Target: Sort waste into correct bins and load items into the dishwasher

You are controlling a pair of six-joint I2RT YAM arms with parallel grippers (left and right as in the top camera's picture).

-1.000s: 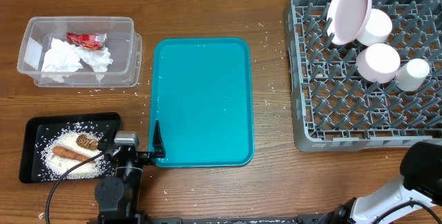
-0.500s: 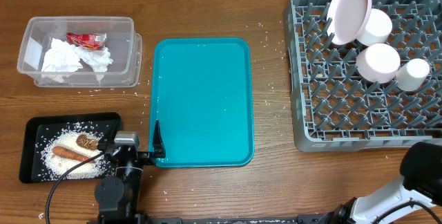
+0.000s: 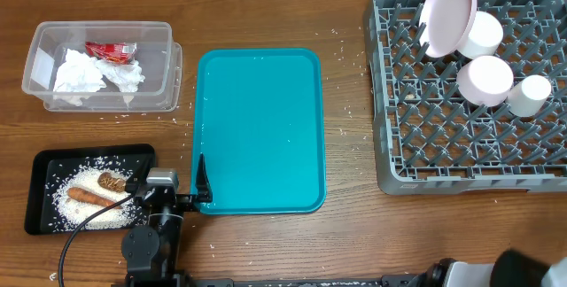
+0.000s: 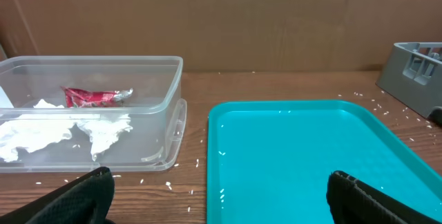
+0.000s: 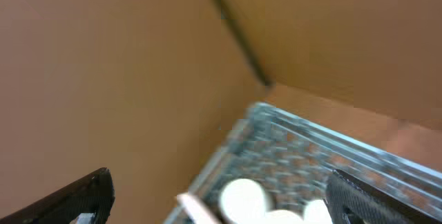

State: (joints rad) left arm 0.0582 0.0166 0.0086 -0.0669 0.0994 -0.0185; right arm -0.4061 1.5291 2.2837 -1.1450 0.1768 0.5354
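Raising of right arm [image 3: 505, 269] at frame's lower right, left gripper [image 4: 221, 186] and right gripper [image 5: 221, 186] both gaping empty; dishes [image 3: 485, 79] racked, task apparently complete.

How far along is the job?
Done: napkin and red wrapper in the clear tub; rice, carrot stick and biscuit in the black tray; four white dishes in the grey rack. In hand: nothing, left gripper and right gripper open. Left: perhaps stray rice grains on the table.
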